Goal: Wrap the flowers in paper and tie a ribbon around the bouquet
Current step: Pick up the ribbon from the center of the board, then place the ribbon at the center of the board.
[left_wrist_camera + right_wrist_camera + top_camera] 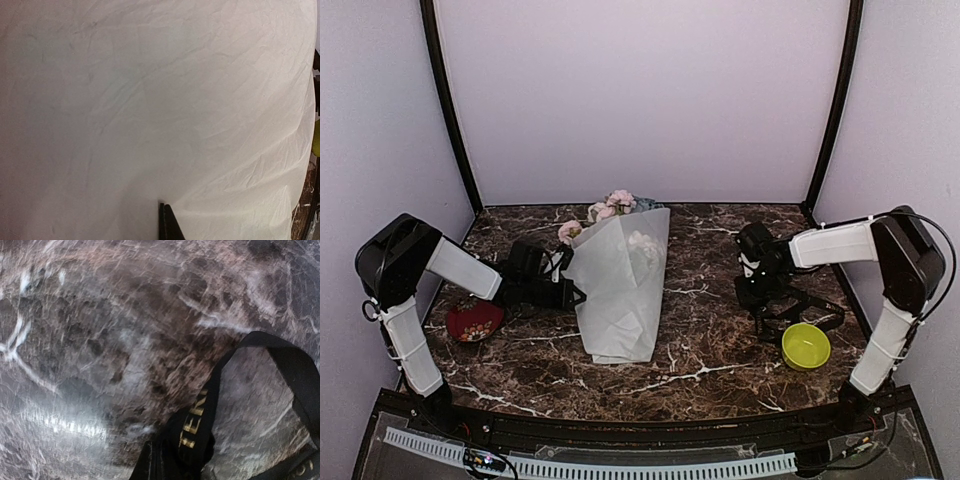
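**Both sides clamped shut**

Your left fingers [576, 295] pinch the edge of the paper [620, 290] cone; flowers [617, 205] poke out of its far end. Your right fingers [162, 462] grip the ribbon [200, 422] over the desk [700, 370]. A yellow-green bowl [806, 346] sits just beside them. A red bowl [475, 322] is left of the left fingers, contents unclear.

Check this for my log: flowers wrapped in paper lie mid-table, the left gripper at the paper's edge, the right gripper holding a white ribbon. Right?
No: the ribbon in the right gripper is black with gold lettering, not white, as the right wrist view shows. The wrapped flowers and left gripper at the edge of the paper are as stated.
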`<action>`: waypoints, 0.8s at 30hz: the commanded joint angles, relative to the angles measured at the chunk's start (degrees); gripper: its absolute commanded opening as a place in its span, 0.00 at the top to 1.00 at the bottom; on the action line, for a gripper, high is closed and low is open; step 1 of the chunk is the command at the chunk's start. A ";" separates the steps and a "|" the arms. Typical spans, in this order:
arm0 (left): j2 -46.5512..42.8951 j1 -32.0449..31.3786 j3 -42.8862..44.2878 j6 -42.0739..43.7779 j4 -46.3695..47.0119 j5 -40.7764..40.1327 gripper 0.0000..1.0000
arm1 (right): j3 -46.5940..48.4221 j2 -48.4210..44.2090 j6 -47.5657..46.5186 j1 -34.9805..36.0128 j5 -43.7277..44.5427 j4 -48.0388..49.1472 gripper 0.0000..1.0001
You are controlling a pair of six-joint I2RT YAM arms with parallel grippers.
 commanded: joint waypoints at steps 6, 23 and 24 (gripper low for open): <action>-0.05 0.50 -0.45 2.33 -7.40 -4.38 1.00 | 18.26 -12.53 -7.56 -13.47 -8.26 4.39 1.00; -0.86 0.54 -0.07 3.66 -8.88 -5.98 1.00 | 20.63 -40.48 2.80 -15.42 -49.65 41.22 1.00; -0.86 0.55 0.03 3.71 -9.04 -5.98 1.00 | 19.76 -39.63 4.34 -14.57 -51.05 41.31 1.00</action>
